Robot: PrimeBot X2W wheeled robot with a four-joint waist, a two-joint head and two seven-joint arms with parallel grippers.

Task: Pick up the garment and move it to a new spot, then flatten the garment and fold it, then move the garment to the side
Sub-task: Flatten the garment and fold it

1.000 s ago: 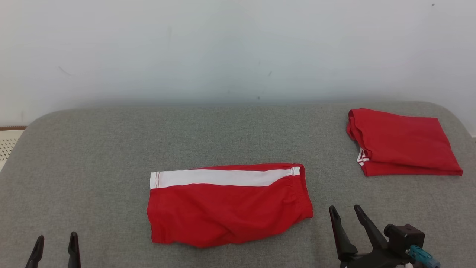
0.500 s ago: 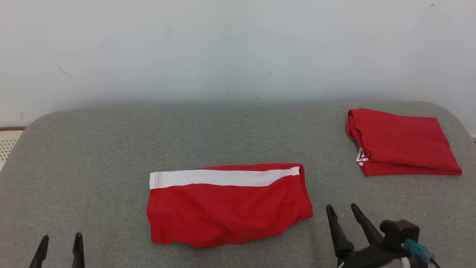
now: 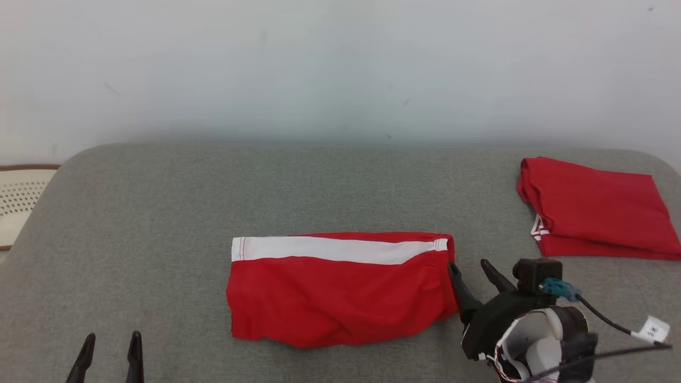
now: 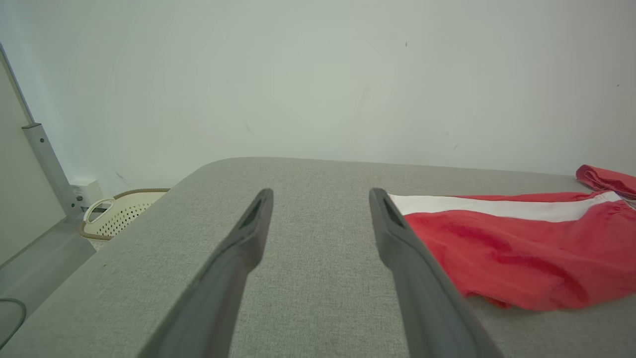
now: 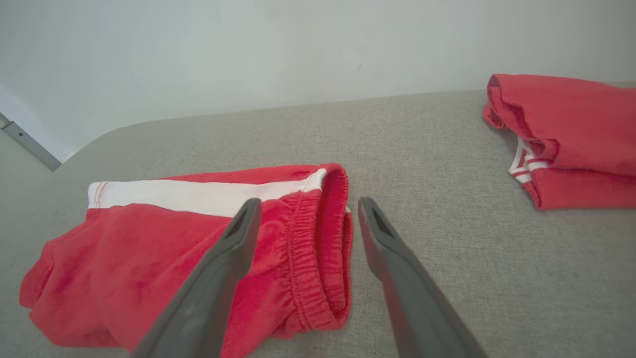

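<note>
right jaws spread at the waistband end of the red shorts (image 3: 340, 298); left jaws spread too.

left gripper (image 4: 320, 196) fingers spread, nothing between | folded red fabric shorts with white stripe (image 4: 516, 248) right of it | perforated cream basket (image 4: 117, 214) far left

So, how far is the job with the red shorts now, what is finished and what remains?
Done, apparently: the red shorts lie folded and fairly flat on the grey surface. In hand: the right gripper, open, straddles their waistband end without gripping; the left gripper is open, apart from them. Left: grasping the shorts and moving them aside, perhaps near the other folded red garment at the right.
</note>
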